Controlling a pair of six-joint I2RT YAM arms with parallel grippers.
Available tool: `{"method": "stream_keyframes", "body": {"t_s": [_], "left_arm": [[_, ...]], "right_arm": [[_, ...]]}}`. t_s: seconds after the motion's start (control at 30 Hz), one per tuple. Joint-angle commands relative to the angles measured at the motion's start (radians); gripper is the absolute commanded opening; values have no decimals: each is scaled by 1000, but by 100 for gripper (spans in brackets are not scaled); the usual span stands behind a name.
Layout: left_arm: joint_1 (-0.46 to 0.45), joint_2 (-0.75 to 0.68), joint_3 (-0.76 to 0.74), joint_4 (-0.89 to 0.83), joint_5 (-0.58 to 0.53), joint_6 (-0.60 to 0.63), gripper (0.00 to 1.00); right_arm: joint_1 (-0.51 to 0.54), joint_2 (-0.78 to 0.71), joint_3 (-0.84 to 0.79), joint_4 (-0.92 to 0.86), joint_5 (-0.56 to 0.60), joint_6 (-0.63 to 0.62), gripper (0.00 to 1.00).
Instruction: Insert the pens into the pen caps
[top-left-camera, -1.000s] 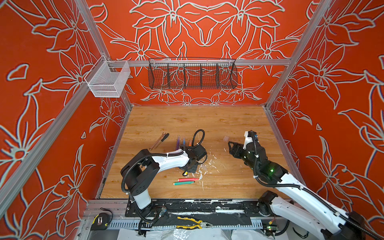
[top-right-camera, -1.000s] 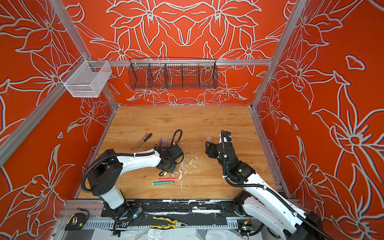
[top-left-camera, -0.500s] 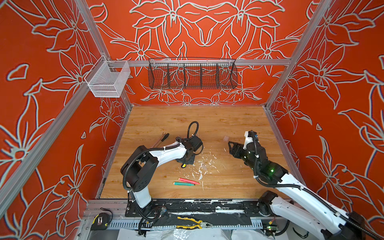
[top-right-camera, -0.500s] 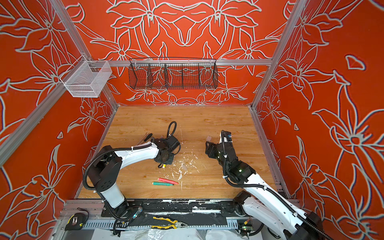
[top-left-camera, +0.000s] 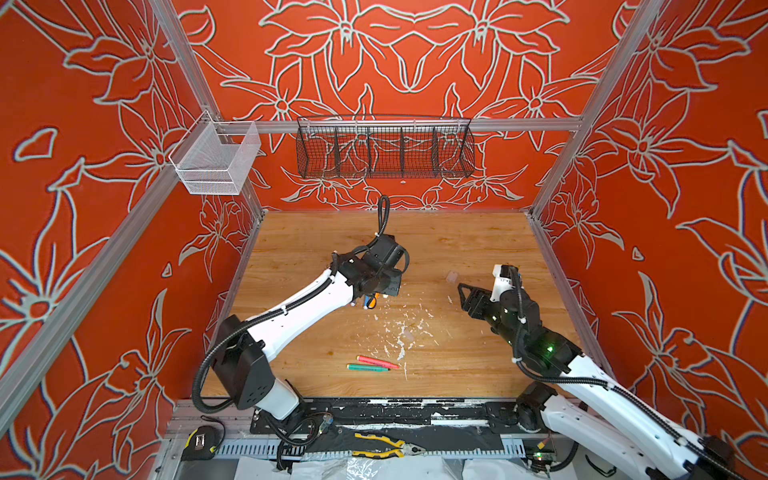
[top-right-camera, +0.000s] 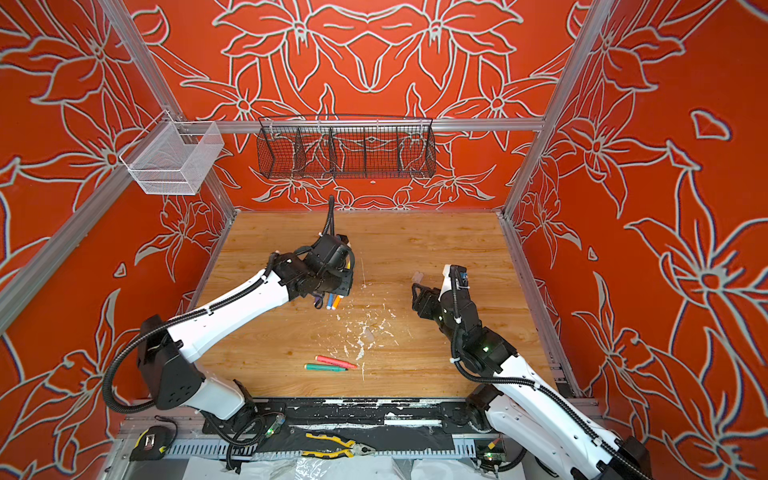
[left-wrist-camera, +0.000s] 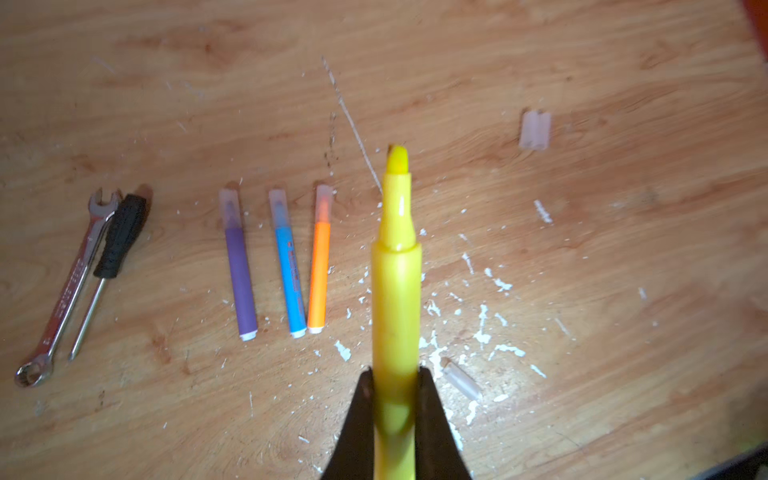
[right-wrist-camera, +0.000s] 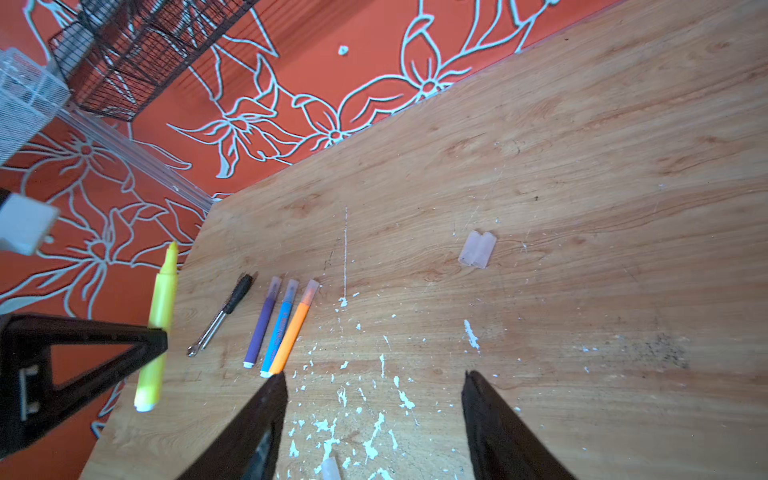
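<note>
The left gripper (left-wrist-camera: 395, 376) is seen clamped on the yellow pen (left-wrist-camera: 396, 270). The barrel is pinched around its middle between the two black fingers (left-wrist-camera: 357, 424). The bare, uncapped tip is pointed away from the wrist camera, and the pen is held clear above the table. The right gripper (right-wrist-camera: 372, 375) is held with its jaws apart, and nothing is gripped between them. It is poised over the wooden table (right-wrist-camera: 582, 166), above a patch of white flecks (right-wrist-camera: 374, 432).

Below the held pen, three pens are laid side by side on the wood, close together and roughly parallel: the purple pen (left-wrist-camera: 240, 278), the blue pen (left-wrist-camera: 289, 278) and the orange pen (left-wrist-camera: 319, 274). Each tip is covered by a translucent cap (left-wrist-camera: 230, 208). Beyond the purple pen, on the side away from the blue one, a wrench (left-wrist-camera: 62, 291) and a screwdriver (left-wrist-camera: 112, 249) are laid against each other.

Two loose pen caps (right-wrist-camera: 478, 248) are found side by side and touching on bare wood, well apart from the row of pens. A third loose cap (left-wrist-camera: 462, 380) is seen lying among the flecks.

In both top views, the pink-red pen (top-left-camera: 376, 361) and the green pen (top-left-camera: 365, 368) are shown just beside each other near the front edge of the table, between the two arms. Whether their tips are capped cannot be told.
</note>
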Motion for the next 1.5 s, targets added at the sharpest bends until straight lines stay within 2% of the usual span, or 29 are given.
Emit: {"method": "stream_keyframes", "body": {"t_s": [0.0, 0.17, 0.27, 0.47, 0.7, 1.0, 1.1, 1.23, 1.47], "left_arm": [[0, -71, -94, 148, 35, 84, 0], [-2, -191, -319, 388, 12, 128, 0], [-4, -220, -344, 425, 69, 144, 0], [-18, -241, -376, 479, 156, 161, 0], [-46, -247, -392, 505, 170, 197, 0], [-56, -281, -416, 537, 230, 214, 0], [-61, -286, -415, 535, 241, 217, 0], [-69, -292, -414, 534, 249, 223, 0], [-72, -287, -412, 531, 253, 228, 0]], "right_arm": [[-1, -10, -42, 131, -112, -2, 69], [21, 50, -61, 304, -266, 52, 69], [51, 111, -59, 427, -344, 106, 69], [132, 297, 18, 573, -418, 184, 67], [147, 464, 115, 608, -444, 200, 63], [144, 475, 146, 576, -371, 168, 61], [143, 494, 152, 584, -371, 178, 56], [143, 522, 169, 592, -394, 188, 43], [144, 507, 158, 587, -378, 175, 33]]}}
